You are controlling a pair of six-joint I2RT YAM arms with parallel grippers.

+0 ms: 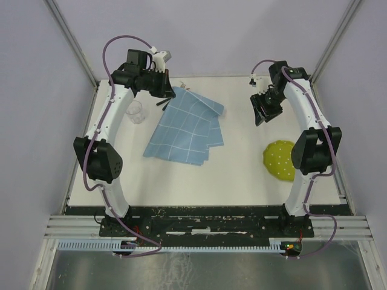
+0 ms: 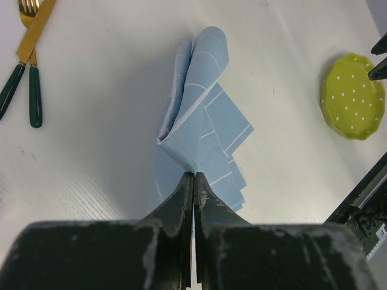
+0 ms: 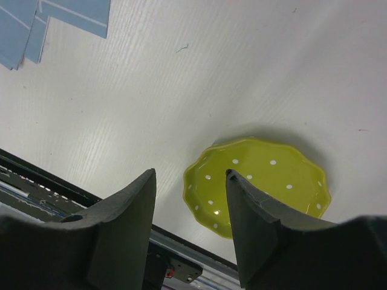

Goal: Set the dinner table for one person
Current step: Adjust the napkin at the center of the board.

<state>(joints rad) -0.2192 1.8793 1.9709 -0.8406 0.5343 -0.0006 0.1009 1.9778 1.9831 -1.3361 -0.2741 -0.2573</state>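
Your left gripper (image 2: pixel 194 176) clamps a fold of the limp, light napkin (image 2: pixel 202 121). Your right gripper (image 3: pixel 190 175), released, faces the stiff, probably chippable plate (image 3: pixel 266 181) at four o'clock on the dinner table (image 1: pixel 236 175); take its rim.

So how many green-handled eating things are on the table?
2. A gold fork with a dark green handle and a flat gold piece with a matching handle lie together on the off-white table, near the light-blue gridded cloth. More may be hidden.
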